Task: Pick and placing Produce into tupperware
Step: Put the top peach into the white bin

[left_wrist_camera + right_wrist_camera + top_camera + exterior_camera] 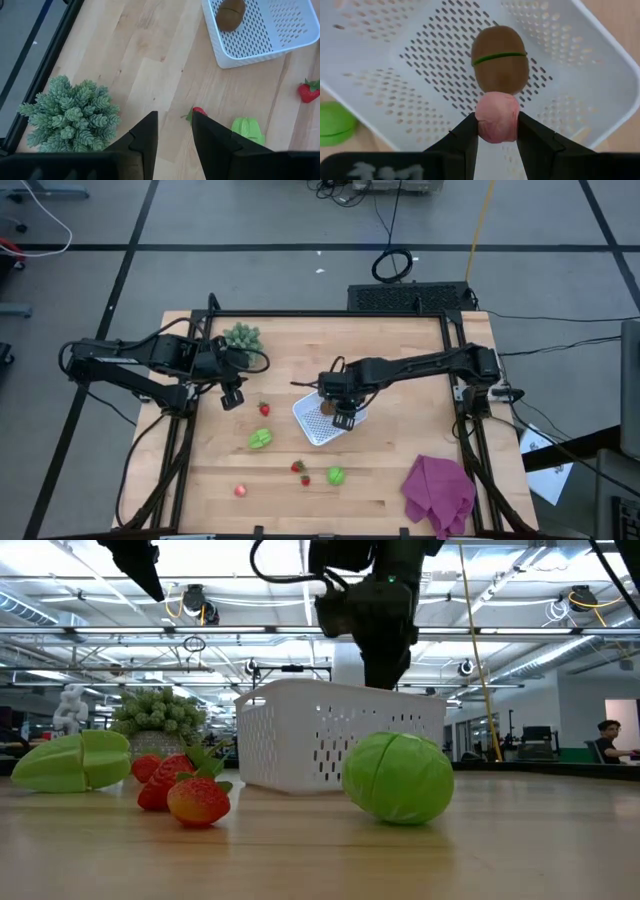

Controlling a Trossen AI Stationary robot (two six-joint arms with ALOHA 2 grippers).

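only right wrist view shows the pink ball [497, 118] gripped.

1. The high view looks straight down from far above, taking in the whole pale wooden table [400, 490] and the floor around it.
2. The low view sits at tabletop height, close behind a round green toy vegetable [398, 778], facing level across to the white perforated plastic tupperware [330, 730] and the room beyond.
3. The left wrist view looks down from some height, sharing that tupperware [265, 35] with the others.
4. The right wrist view hangs close above the tupperware [395, 75], showing a brown oval toy kiwi [499, 57] also visible in the left wrist view [231, 13].
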